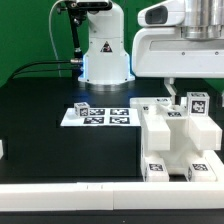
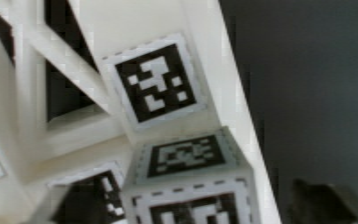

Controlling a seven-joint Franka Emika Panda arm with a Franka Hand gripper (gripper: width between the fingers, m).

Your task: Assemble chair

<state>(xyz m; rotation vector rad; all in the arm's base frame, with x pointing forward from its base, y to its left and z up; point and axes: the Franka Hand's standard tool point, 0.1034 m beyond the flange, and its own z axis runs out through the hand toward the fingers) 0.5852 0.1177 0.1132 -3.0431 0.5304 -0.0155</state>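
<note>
The chair's white parts (image 1: 168,140) stand grouped at the exterior view's right, several carrying black-and-white tags; one tagged piece (image 1: 197,104) rises highest. My gripper (image 1: 174,92) hangs just above the group, close beside that tall piece. In the wrist view the gripper (image 2: 197,206) is open, its dark fingers (image 2: 318,200) standing either side of a tagged white piece (image 2: 194,205), with a gap showing on one side. A long white bar with a large tag (image 2: 153,85) runs diagonally past. Whether the fingers touch the piece is unclear.
The marker board (image 1: 97,116) lies flat on the black table, to the exterior view's left of the parts. The robot's base (image 1: 103,55) stands behind it with a cable. A white rail (image 1: 90,190) runs along the front edge. A small white object (image 1: 2,150) sits at the left border.
</note>
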